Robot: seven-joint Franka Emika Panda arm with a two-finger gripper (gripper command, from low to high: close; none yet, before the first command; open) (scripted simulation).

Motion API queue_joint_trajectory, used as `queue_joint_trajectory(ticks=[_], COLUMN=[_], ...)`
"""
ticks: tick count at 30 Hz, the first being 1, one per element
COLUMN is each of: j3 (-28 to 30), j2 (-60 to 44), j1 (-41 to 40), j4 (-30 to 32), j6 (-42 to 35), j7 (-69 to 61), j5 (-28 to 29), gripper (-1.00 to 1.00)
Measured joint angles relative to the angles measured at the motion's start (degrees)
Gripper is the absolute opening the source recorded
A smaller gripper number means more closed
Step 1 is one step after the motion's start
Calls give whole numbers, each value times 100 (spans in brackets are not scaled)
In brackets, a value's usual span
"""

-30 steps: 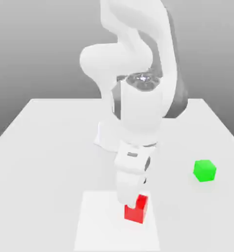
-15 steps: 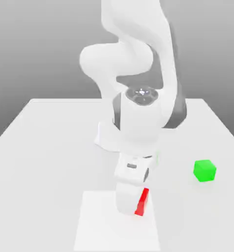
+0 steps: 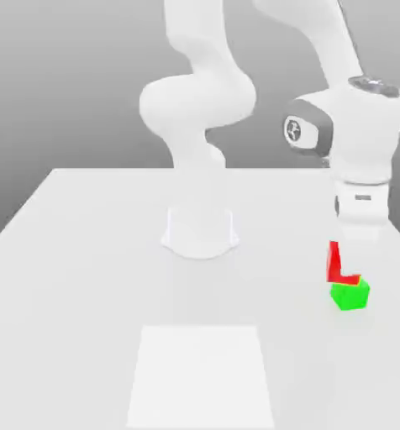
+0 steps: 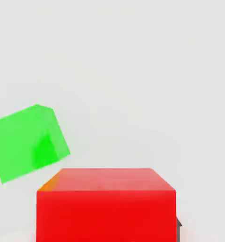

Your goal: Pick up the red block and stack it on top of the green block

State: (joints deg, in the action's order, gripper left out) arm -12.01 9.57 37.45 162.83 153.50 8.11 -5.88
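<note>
Open tabletop (image 3: pixel 111 277) surrounds the green block (image 3: pixel 351 296); the red block (image 3: pixel 333 267) obstructs access from above.

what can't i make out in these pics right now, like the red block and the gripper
- Red block: in the exterior view, most of its near face is hidden behind the white gripper.
- Green block: in the hand view, one side is cut off by the picture's edge.
- Red block's lower part: cut off by the hand view's edge.
- Gap between the blocks: cannot tell; neither viewing angle settles its height.
</note>
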Motion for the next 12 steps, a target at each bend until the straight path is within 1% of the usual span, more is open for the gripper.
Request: queue_joint_trajectory(ticks=[2, 4, 8, 9, 12], j3=[-234, -316, -239, -175, -175], j2=[-11, -301, -1069, -1250, -1250], j1=[157, 129, 92, 116, 116], j4=[50, 47, 24, 19, 19], j6=[56, 340, 1063, 1231, 1231], j7=[317, 513, 942, 1051, 1051], j5=[33, 206, 782, 936, 936], gripper=[-100, -100, -100, 100, 100])
